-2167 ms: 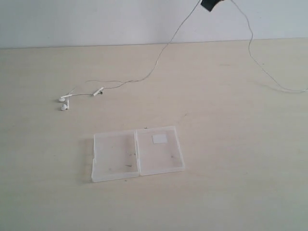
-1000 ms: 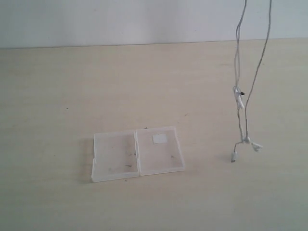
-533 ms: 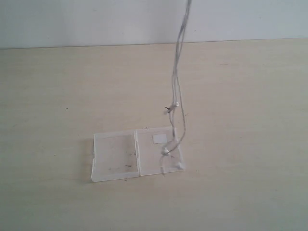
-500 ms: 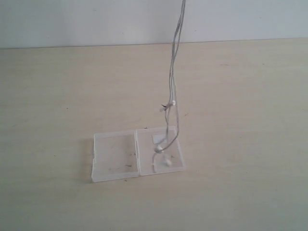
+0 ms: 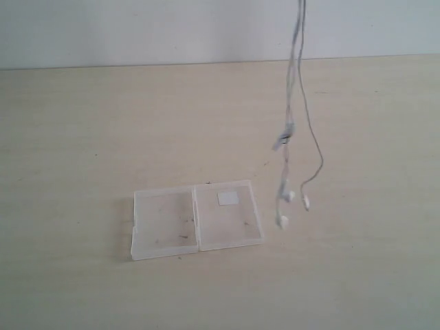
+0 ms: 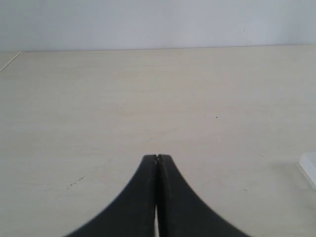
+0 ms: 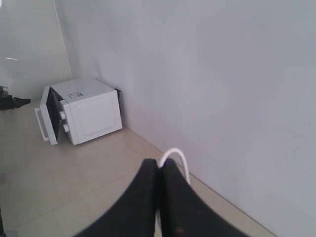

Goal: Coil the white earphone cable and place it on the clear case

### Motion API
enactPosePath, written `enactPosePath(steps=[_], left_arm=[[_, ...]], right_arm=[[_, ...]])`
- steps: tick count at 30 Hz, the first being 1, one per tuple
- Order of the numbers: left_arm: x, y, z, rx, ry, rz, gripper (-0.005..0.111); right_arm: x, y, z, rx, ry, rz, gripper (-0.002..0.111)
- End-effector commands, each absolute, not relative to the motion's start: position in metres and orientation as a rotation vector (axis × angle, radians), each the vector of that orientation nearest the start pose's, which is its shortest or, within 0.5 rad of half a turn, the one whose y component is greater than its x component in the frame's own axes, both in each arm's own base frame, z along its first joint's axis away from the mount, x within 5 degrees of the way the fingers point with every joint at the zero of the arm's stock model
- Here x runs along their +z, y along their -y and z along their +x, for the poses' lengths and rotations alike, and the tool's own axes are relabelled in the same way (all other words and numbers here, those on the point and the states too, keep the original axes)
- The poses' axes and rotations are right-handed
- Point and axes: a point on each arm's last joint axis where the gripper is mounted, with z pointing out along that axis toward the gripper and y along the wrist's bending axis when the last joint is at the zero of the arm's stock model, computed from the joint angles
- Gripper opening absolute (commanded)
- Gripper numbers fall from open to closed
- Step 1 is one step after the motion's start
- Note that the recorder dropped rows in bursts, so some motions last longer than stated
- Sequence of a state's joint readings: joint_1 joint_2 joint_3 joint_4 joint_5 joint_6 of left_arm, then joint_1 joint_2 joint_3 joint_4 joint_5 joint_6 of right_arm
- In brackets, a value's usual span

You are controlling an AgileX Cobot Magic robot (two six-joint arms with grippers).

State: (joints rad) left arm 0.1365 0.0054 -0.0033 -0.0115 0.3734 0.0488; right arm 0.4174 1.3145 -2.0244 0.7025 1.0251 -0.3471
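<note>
On your pale counter (image 5: 82, 137) by a white wall (image 5: 137, 27), the clear case (image 5: 165, 227) lies open, the white earphone cable (image 5: 283, 137) dangling just beside it. Only the right wrist view shows your right hand (image 7: 159, 170) pinching its loop, and a microwave (image 7: 84, 111). Your left hand (image 6: 156, 160) is pressed together, empty.

A pale wood-grain table (image 5: 82, 289) fills most of the frame. The clear case (image 5: 165, 223) lies open flat on it at lower centre, with its white sticker (image 5: 227, 198) on the right half.
</note>
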Motion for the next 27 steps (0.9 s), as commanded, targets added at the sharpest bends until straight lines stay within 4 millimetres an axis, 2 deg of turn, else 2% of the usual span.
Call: enactPosePath(steps=[1, 4, 5, 6, 8, 10, 12, 13, 15, 20, 27], left_arm=[[0.181, -0.007, 0.053, 0.118, -1.846, -0.093, 0.000], [0.182, -0.007, 0.053, 0.149, -1.827, -0.061, 0.000], [0.187, -0.006, 0.054, 0.103, -1.773, -0.098, 0.000], [0.191, -0.005, 0.055, 0.028, -1.723, -0.162, 0.000], [0.208, -0.004, 0.056, -0.414, -1.454, -0.554, 0.000], [0.211, -0.005, 0.056, -0.590, -1.369, -0.711, 0.000], [0.211, -0.005, 0.056, -0.676, -1.330, -0.785, 0.000], [0.211, -0.005, 0.056, -0.695, -1.330, -0.798, 0.000], [0.222, -0.003, 0.054, -0.726, -1.310, -0.784, 0.000], [0.267, 0.002, 0.043, -0.766, -1.230, -0.693, 0.000], [0.318, 0.023, 0.026, -0.849, -1.276, -0.448, 0.000]], right_arm=[[0.596, -0.127, 0.163, 0.854, -1.544, -0.724, 0.000], [0.596, -0.127, 0.163, 0.854, -1.544, -0.724, 0.000], [0.596, -0.127, 0.163, 0.854, -1.544, -0.724, 0.000], [0.596, -0.127, 0.163, 0.854, -1.544, -0.724, 0.000], [0.596, -0.127, 0.163, 0.854, -1.544, -0.724, 0.000], [0.596, -0.127, 0.163, 0.854, -1.544, -0.724, 0.000], [0.596, -0.127, 0.163, 0.854, -1.544, -0.724, 0.000], [0.596, -0.127, 0.163, 0.854, -1.544, -0.724, 0.000], [0.596, -0.127, 0.163, 0.854, -1.544, -0.724, 0.000], [0.596, -0.127, 0.163, 0.854, -1.544, -0.724, 0.000], [0.596, -0.127, 0.163, 0.854, -1.545, -0.726, 0.000]])
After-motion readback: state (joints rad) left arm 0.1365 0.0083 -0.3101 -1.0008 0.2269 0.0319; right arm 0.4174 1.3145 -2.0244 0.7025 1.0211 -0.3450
